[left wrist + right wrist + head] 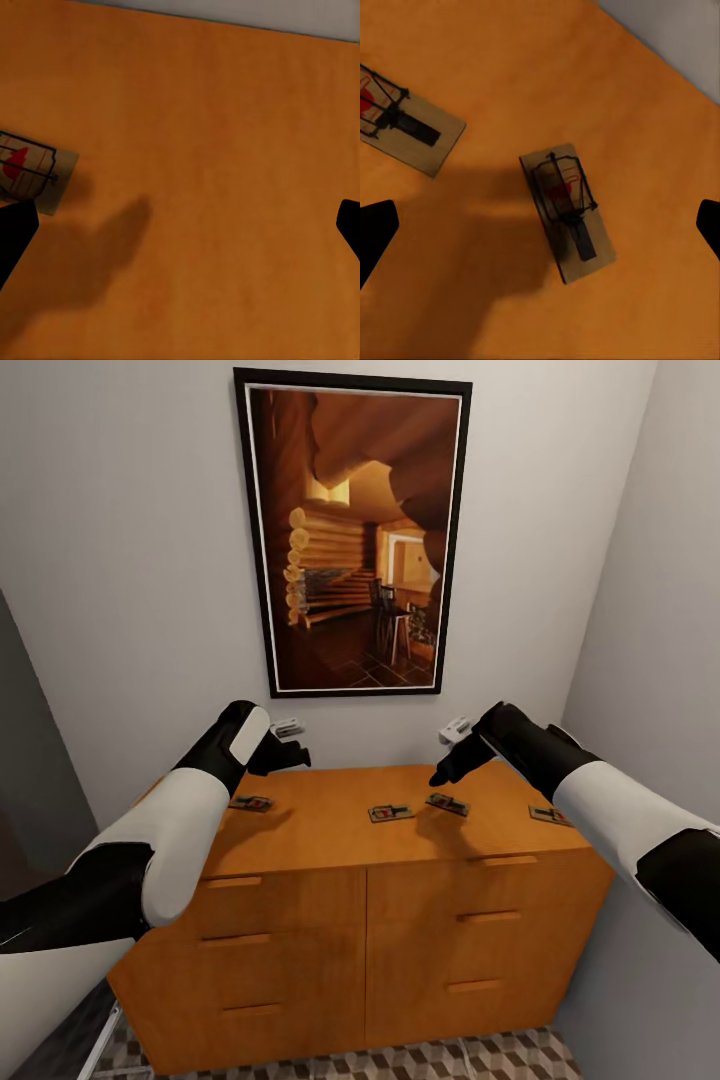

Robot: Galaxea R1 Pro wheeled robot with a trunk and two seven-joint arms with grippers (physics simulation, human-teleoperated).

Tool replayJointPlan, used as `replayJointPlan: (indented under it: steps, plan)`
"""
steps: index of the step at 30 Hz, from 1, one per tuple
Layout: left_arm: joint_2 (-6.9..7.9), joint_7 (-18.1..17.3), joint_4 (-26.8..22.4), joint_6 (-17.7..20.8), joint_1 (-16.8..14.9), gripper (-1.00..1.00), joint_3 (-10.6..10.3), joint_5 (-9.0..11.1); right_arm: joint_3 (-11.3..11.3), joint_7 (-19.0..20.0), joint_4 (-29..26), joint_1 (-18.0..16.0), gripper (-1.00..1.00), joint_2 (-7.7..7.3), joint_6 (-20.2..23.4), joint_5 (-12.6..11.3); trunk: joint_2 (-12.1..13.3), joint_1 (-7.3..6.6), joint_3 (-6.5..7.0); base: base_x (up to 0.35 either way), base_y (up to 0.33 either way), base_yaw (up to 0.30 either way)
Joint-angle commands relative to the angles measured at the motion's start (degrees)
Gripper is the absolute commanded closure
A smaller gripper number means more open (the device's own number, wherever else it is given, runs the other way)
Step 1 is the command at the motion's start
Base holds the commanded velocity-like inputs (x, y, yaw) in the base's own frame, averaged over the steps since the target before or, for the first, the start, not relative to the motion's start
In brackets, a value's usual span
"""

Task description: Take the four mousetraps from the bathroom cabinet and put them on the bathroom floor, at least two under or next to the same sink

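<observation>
Several mousetraps lie spread on the flat top of the orange-brown cabinet: one at the left, one in the middle, one right of the middle and one at the right end. My left gripper hovers open above the top, with the left mousetrap off to one side of its fingers. My right gripper hangs open over the trap right of the middle, which lies between its fingertips but below them; the middle trap lies beside it. The sink is out of view.
A large framed picture hangs on the wall behind the cabinet. A side wall stands close on the right. The cube-patterned bathroom floor shows in front of the cabinet's drawers. A dark panel stands at the left.
</observation>
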Motion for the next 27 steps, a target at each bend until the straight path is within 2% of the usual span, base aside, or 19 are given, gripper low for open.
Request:
replayJointPlan:
  steps: [1, 2, 3, 9, 17, 27]
  plan:
    - [-0.07, 0.51, -0.05, 0.17, -0.02, -1.00, 0.38, 0.42, 0.42, 0.68, -0.08, -0.09, -1.00, -0.08, -0.20, -0.26, -0.04, 0.00, -0.07, 0.001, 0.000, 0.000]
    - [-0.07, 0.51, -0.06, 0.17, -0.01, -1.00, 0.38, 0.42, 0.50, 1.42, -0.05, -0.09, -1.00, -0.08, -0.68, -0.21, -0.04, 0.00, -0.07, 0.001, 0.000, 0.000]
    - [-0.07, 0.50, -0.04, 0.19, 0.16, -1.00, 0.37, 0.42, 1.51, 5.00, 0.20, -0.07, -1.00, -0.21, -3.02, -0.04, -0.04, 0.00, -0.07, 0.000, 0.000, 0.000]
    - [-0.07, 0.52, -0.02, 0.19, 0.21, -1.00, 0.37, 0.42, 2.64, 6.32, 0.49, -0.02, -1.00, -0.31, -3.88, -0.03, -0.04, 0.00, -0.07, 0.000, 0.000, 0.000]
    - [-0.07, 0.52, -0.01, 0.22, 0.23, -1.00, 0.37, 0.42, 3.07, 7.15, 0.78, 0.00, -1.00, -0.38, -4.30, -0.07, -0.04, 0.00, -0.07, 0.011, 0.000, 0.000]
    - [-0.07, 0.58, 1.47, 0.23, 0.23, -1.00, 0.28, 0.37, 3.13, 9.96, 1.18, 0.00, -1.00, -0.52, -7.44, -0.10, -0.04, 0.00, -0.07, 0.218, -0.035, 0.000]
